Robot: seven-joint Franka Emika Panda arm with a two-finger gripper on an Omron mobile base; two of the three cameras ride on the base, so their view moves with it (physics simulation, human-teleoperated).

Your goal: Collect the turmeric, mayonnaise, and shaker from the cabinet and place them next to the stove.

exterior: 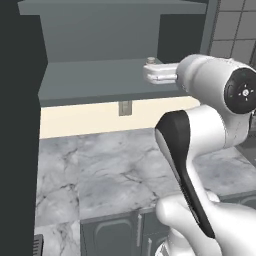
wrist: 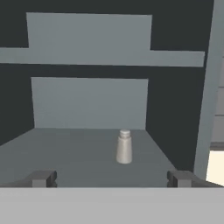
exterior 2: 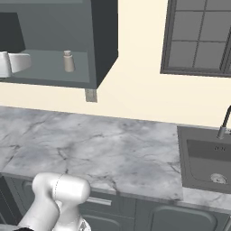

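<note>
The cabinet (exterior 2: 101, 40) stands open above the marble desk (exterior 2: 103, 149), its grey shelf (exterior: 95, 80) exposed. The shaker (wrist: 124, 147) stands upright on that shelf, towards the right-hand part of the compartment and apart from the side and back walls; it is also seen in the right base view (exterior 2: 68, 61), a little back from the shelf's front edge. Nothing else is seen standing on the shelf beside it.

The end effector (wrist: 111, 178) is at shelf height, at the front of the opening and pointed into the cabinet. Its jaws stand wide apart, with one fingertip (wrist: 43, 178) low on the left of the hand view and the other low on the right. The shaker lies ahead of the tips, between their lines and slightly right of centre, not touching either one. Nothing is held.

In the left base view the white hand (exterior: 160, 72) reaches over the shelf's front edge from the right. In the right base view, a sink (exterior 2: 207, 158) with a tap is set into the desk at the far right, below a dark-framed window (exterior 2: 198, 36).
</note>
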